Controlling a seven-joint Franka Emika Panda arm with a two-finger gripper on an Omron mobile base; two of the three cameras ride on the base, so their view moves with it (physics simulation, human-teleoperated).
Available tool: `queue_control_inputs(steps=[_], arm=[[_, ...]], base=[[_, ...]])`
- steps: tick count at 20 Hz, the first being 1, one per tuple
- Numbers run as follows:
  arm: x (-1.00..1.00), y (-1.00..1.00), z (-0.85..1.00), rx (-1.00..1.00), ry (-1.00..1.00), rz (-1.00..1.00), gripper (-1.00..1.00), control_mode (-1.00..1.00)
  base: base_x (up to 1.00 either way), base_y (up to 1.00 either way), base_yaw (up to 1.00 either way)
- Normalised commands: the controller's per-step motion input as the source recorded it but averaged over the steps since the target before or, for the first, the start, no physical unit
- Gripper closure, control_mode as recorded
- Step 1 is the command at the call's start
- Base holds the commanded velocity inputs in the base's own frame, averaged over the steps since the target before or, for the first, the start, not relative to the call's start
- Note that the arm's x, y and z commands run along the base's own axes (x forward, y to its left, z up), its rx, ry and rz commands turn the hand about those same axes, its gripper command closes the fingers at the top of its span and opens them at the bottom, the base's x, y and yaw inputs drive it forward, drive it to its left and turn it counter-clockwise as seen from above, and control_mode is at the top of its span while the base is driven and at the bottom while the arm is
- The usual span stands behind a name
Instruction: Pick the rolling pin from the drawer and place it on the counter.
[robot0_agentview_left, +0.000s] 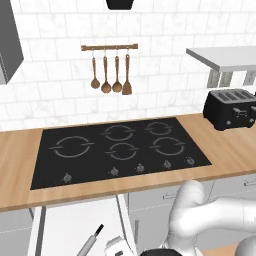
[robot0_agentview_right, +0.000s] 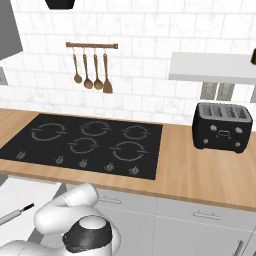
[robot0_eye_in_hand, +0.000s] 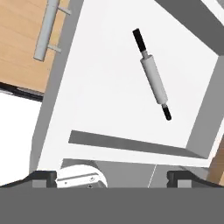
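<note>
- The rolling pin lies flat on the floor of the open drawer, alone, nearer the right side wall than the left in the hand view.
- Its long axis runs diagonally in that view — one black handle up and left, the other down and right.
- The jaws stand open and empty, well above the pin, so the coming move looks like a descent with a wrist turn across the barrel.
- The counter waits above the drawer's back end.

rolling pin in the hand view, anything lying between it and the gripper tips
Nothing: in the hand view only bare white drawer floor and a grey drawer wall separate the grey-white rolling pin with black handles from the open two-finger gripper.
</note>
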Motion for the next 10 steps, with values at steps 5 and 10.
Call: queue_control_inputs(steps=[5,10], arm=[[1.0,0.0,0.8,0.1,0.07,0.11,-1.0,-1.0],[0.98,0.25,0.09,0.05,0.13,0.32,-1.0,-1.0]], base=[[0.0,0.0,0.0],[0.0,0.0,0.0]])
